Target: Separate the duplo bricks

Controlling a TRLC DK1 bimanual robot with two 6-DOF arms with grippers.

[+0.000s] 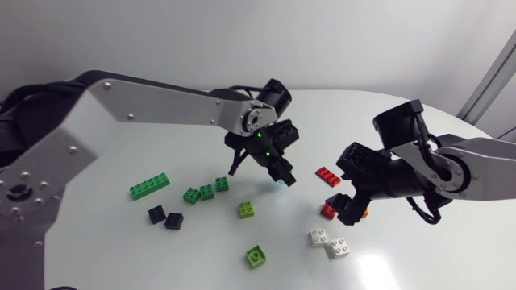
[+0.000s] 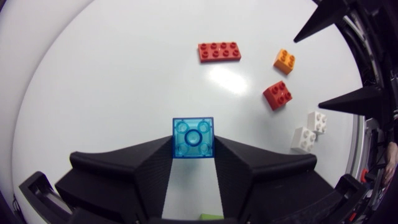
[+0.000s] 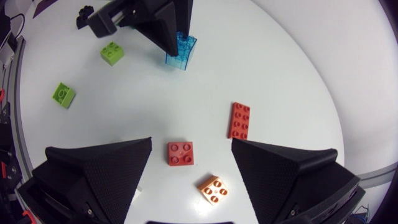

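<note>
Left claw [image 1: 280, 174] is pinched on the clear blue brick [image 2: 193, 138], lifted clear of the worktop [image 1: 201, 258]. Placing it apart seems the step in hand, so next it must let go. Right claw [image 3: 191, 140] gapes empty above a red brick [image 3: 180, 153].

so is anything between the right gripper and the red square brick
Nothing visible. The red square brick lies uncovered on the table just ahead of the open right gripper. The orange brick sits close beside it, not touching.
</note>
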